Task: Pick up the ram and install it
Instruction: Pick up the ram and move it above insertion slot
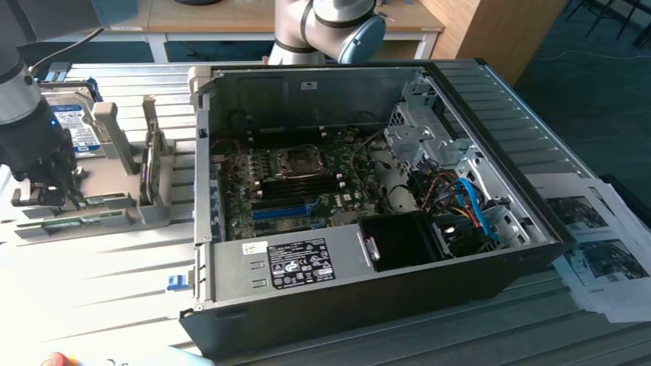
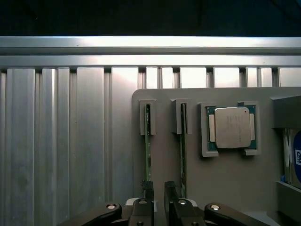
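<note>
Two ram sticks stand on edge in slots of a grey holder [image 2: 164, 155]: one ram [image 2: 147, 141] and a second ram [image 2: 182, 146] beside it, each a thin green strip. My gripper [image 2: 159, 197] hangs over the holder's near end, centred between the two sticks. Its black fingers [image 2: 148, 193] stand only a narrow gap apart with nothing between them. In the exterior view the gripper [image 1: 46, 194] is low over the holder [image 1: 91, 206] at that view's left, beside the open computer case [image 1: 356, 191]. The dark ram slots [image 1: 300, 185] lie on the motherboard.
A processor chip [image 2: 232, 127] sits in a pocket of the holder. A blue-labelled hard drive [image 1: 72, 126] stands in the back part of the holder. The case walls rise around the motherboard, with cables [image 1: 468, 202] and a black fan shroud [image 1: 407, 240] inside. Papers [image 1: 600, 252] lie at the exterior view's right.
</note>
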Robot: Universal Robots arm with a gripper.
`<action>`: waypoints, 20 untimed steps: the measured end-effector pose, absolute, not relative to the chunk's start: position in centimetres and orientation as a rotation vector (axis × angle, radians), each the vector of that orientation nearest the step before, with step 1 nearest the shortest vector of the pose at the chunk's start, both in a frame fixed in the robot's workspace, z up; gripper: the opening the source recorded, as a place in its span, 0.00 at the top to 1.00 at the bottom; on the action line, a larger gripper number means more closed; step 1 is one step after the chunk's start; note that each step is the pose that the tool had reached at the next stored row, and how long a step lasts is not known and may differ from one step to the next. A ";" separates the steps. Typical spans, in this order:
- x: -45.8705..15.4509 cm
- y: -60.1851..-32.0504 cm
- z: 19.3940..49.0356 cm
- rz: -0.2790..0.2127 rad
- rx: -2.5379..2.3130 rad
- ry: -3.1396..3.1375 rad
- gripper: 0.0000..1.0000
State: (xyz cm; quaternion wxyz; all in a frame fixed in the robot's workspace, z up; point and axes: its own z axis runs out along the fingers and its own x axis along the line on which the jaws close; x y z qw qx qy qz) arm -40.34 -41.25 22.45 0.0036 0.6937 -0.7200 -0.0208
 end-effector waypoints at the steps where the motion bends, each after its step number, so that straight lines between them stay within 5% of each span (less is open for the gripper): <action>1: -40.3 -41.3 22.4 -0.065 2.174 -2.257 0.76; 20: -40.4 -41.7 21.5 -0.065 2.174 -2.257 0.76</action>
